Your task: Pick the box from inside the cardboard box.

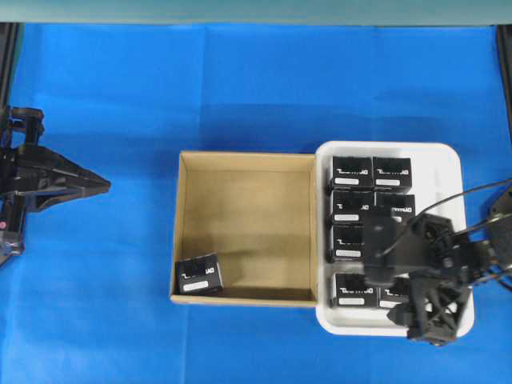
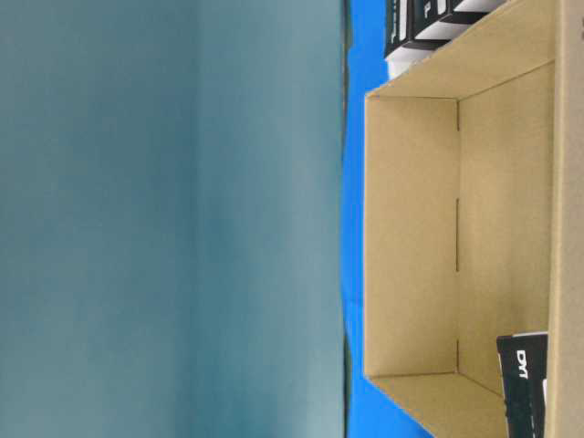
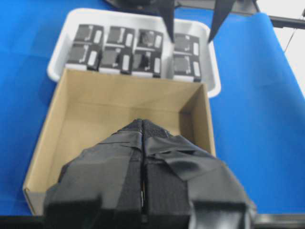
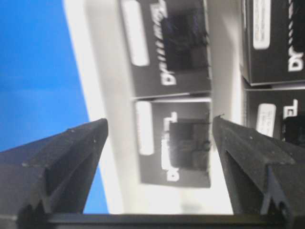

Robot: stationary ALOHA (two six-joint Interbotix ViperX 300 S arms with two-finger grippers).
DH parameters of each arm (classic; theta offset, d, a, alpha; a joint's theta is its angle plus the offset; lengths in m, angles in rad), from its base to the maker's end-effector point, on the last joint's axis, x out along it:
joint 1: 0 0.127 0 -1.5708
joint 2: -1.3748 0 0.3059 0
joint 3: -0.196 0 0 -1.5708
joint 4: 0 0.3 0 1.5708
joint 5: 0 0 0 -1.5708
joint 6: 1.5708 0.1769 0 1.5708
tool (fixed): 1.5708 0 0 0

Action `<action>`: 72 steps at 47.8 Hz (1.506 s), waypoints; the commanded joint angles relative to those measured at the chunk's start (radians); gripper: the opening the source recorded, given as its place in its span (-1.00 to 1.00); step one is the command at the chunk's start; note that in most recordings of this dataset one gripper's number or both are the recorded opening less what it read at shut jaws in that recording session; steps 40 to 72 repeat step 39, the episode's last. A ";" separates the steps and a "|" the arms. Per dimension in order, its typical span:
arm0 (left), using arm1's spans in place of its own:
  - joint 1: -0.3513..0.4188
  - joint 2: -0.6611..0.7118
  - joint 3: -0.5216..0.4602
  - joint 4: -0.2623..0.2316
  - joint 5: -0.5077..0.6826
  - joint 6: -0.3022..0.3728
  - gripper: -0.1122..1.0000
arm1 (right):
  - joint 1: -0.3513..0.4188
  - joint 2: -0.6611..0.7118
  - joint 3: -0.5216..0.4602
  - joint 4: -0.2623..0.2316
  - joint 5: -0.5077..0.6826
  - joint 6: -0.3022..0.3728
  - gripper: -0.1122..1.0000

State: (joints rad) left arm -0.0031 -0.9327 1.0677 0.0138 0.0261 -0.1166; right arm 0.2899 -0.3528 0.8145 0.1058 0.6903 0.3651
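Table (image 1: 240, 88): blue cloth under everything.
Cardboard box (image 1: 244, 298): one box (image 1: 198, 274) in its near-left corner.
Right pincer (image 4: 159, 138): spread wide, empty, over white tray (image 1: 448, 156).
Left pincer (image 3: 143, 143): clenched, empty.

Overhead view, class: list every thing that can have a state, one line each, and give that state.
Brown cardboard box: open-topped, holding one carton.
Small black carton: lying in the box's near-left corner.
White plastic tray: holding several black cartons.
Left gripper: shut, empty.
Right gripper: open, above the tray.

A blue cloth (image 1: 240, 88) covers the whole table — behind it stands a plain teal-grey wall (image 2: 164, 219), evenly lit.
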 commanded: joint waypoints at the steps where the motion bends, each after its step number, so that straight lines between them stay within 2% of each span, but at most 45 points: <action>1: -0.002 0.005 -0.011 0.002 -0.005 0.002 -0.92 | -0.008 -0.058 -0.017 0.003 0.002 0.000 0.88; 19: -0.003 0.003 -0.011 0.002 -0.005 0.002 -0.92 | -0.066 -0.239 -0.005 0.003 -0.051 -0.003 0.88; 39: -0.009 -0.009 -0.012 0.002 -0.005 0.002 -0.92 | -0.080 -0.360 0.038 -0.005 -0.362 -0.008 0.88; 72: -0.009 -0.009 -0.012 0.002 -0.005 0.002 -0.92 | -0.080 -0.360 0.038 -0.005 -0.362 -0.008 0.88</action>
